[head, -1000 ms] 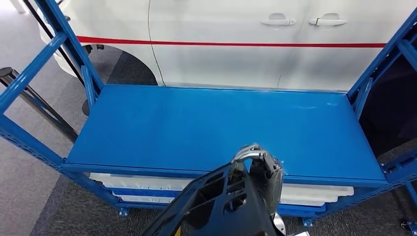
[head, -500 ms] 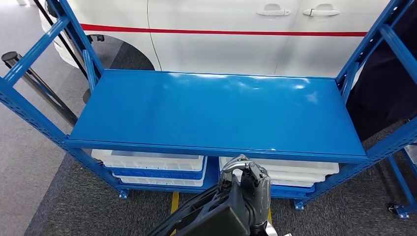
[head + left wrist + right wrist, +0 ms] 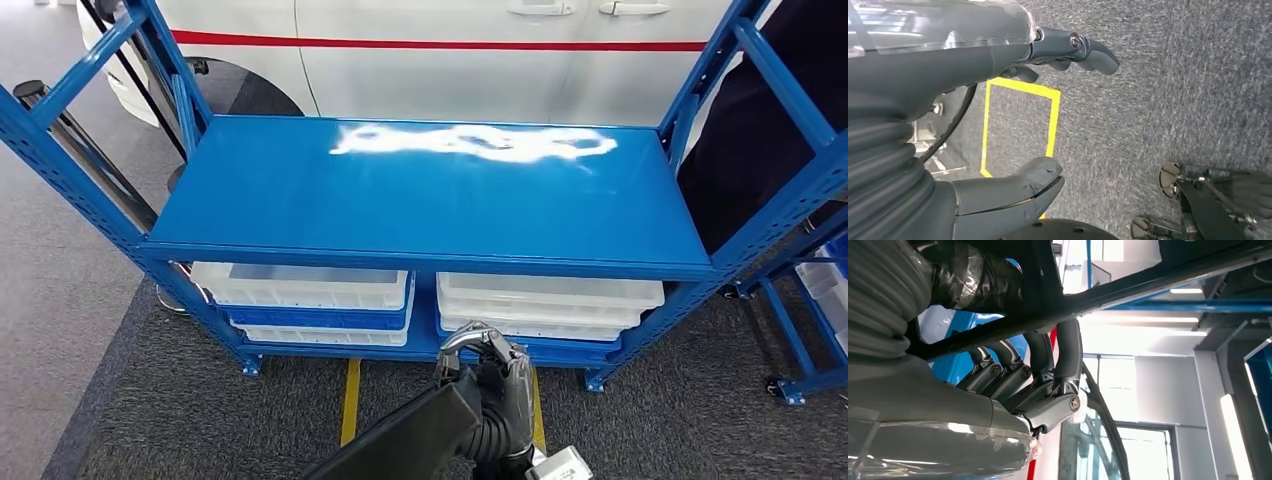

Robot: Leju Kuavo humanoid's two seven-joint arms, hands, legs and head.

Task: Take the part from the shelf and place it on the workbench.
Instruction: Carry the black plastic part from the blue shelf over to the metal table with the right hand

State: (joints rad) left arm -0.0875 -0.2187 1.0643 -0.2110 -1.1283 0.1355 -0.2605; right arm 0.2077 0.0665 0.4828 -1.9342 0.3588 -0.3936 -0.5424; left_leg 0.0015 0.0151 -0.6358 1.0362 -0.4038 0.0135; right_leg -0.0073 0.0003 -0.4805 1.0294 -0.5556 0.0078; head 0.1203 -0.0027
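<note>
A black plastic part (image 3: 405,445) with ribs and openings rises from the bottom edge of the head view. My right hand (image 3: 488,385) grips its top edge, low in front of the blue shelf (image 3: 430,190), whose top board is bare. In the right wrist view the dark fingers (image 3: 1040,357) curl over the part's black rim (image 3: 1128,290). My left hand (image 3: 963,60) hangs over grey carpet with thumb and fingers apart and nothing between them.
A white car (image 3: 450,60) with a red stripe stands behind the shelf. White trays (image 3: 300,288) fill the shelf's lower level. A yellow floor line (image 3: 349,400) runs toward me. Another blue rack (image 3: 805,300) stands at the right, and a castored base (image 3: 1208,200) sits near my left hand.
The whole picture has shifted: the camera has drawn back from the shelf, so the lower trays and floor now show. My right hand still grips the black part, now lower in the picture.
</note>
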